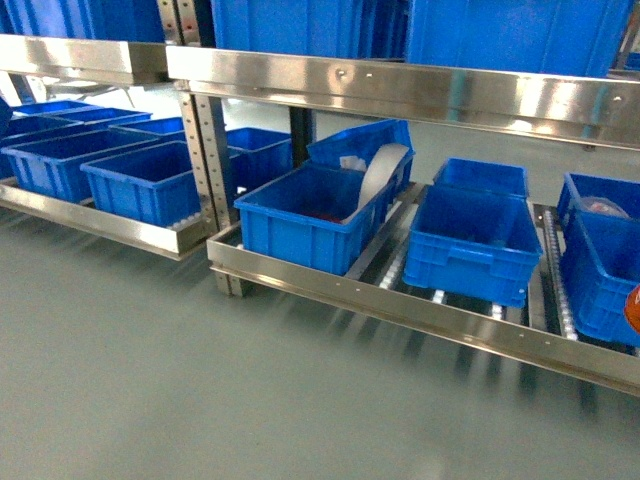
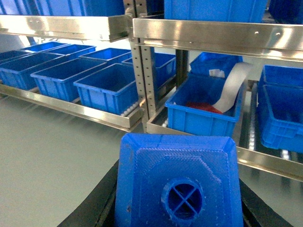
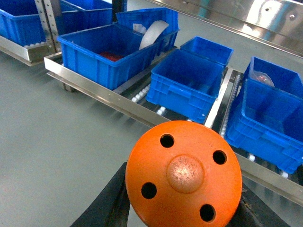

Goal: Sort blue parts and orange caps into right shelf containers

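1. Blue part (image 2: 177,182): fills the lower left wrist view, clamped between the left gripper (image 2: 177,208)'s dark jaws; holed top face points at the camera. It sits away from the shelf, over bare floor.
2. Orange cap (image 3: 183,172): clamped likewise in the right gripper (image 3: 182,210), flat holed top toward the right wrist camera. In the head view only an orange sliver shows at the 3 o'clock edge.
3. Key relation: from the cap, the right shelf containers lie at 12 to 1 o'clock, across the steel front rail (image 3: 142,111). The nearest is the middle crate (image 3: 184,85); the right arm is the nearer to it. From the blue part, the closest is the left crate (image 2: 203,111) at 12 o'clock.
4. Contents: the left crate holds something red on its floor and a white curved strip (image 1: 380,175) leaning on its right side wall. The middle crate looks empty. The far-right crate (image 3: 270,118) shows a pale round object, unidentifiable.
5. Judgement: both arms carry a load; next comes a reach forward over the rail, then release.
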